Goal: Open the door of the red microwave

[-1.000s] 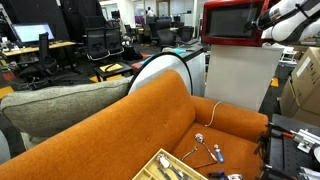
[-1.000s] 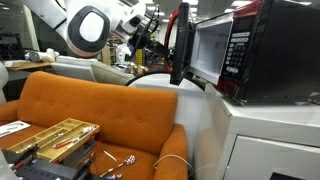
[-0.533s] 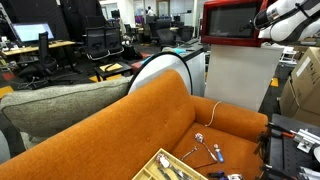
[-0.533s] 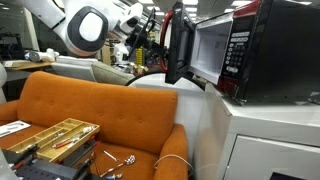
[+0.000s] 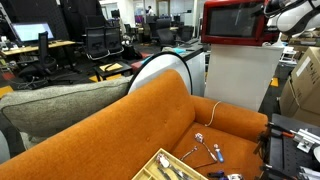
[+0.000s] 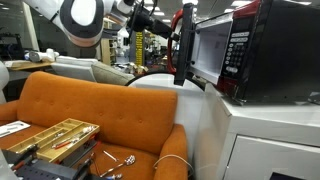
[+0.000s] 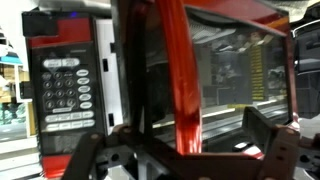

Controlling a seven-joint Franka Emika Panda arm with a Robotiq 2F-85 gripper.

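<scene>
Atop its white pedestal [image 6: 250, 140] the red microwave [image 6: 260, 50] has the door [image 7: 178, 70] swung partway out, handle running 12-to-6 between the spread fingers [image 7: 270, 140] of my gripper [image 7: 180, 138], glass [image 7: 240, 70] off toward 3 o'clock; contact, I think, not made.

**Microwave [image 6: 270, 50] on pedestal [image 6: 270, 140], couch [image 6: 90, 105] beside**

The microwave is sitting on top of the pedestal, and the couch is standing just beside it. The door [image 6: 183, 45] is standing out from the microwave's front, its handle lying between the spread jaws of the gripper [image 7: 185, 150]. A tray [image 6: 55, 133] is resting on the couch seat.
</scene>
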